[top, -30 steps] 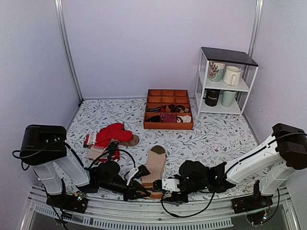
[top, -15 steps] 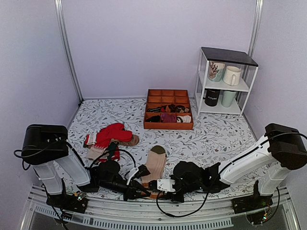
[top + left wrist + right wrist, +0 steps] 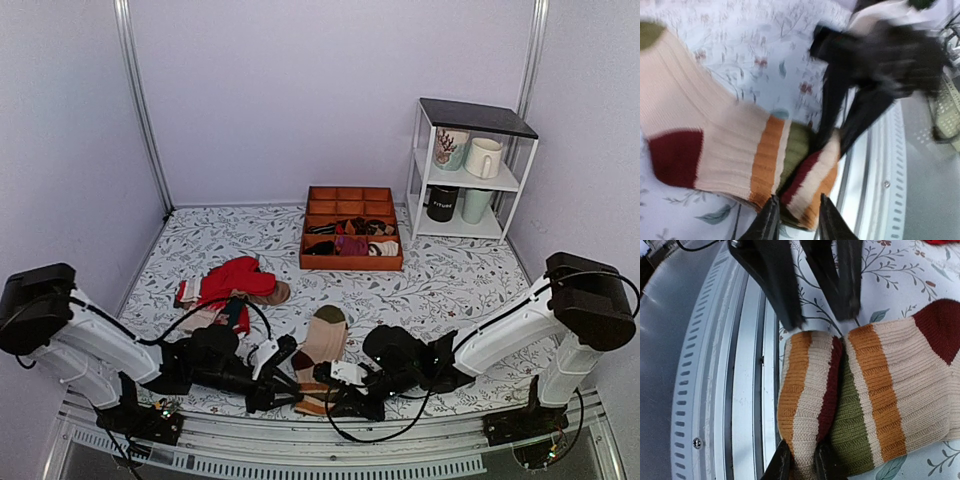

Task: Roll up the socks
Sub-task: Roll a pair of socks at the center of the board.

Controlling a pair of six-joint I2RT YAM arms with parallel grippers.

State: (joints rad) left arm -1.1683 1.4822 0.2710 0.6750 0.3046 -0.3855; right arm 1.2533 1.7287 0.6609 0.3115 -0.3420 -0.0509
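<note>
The socks [image 3: 322,348] lie near the table's front edge, olive toe pointing away, with the striped cuff end folded over onto the leg. In the left wrist view the socks [image 3: 715,145] show a maroon heel patch and orange, olive, cream and maroon stripes. My left gripper [image 3: 797,222] is opening just above the folded cuff roll, on the left [image 3: 283,383]. My right gripper [image 3: 801,462] is shut on the same roll [image 3: 810,390] from the right [image 3: 338,393]. The two grippers face each other, close together.
Bright red socks [image 3: 235,280] lie in a pile at the left. An orange divided tray [image 3: 350,262] with small sock bundles stands at the back. A white shelf [image 3: 470,185] with mugs stands back right. A metal rail [image 3: 300,458] runs along the near edge.
The right gripper has closed on the cuff end, and the socks look about as long as before. The left arm has lifted its gripper a little and stretched out to the right.
</note>
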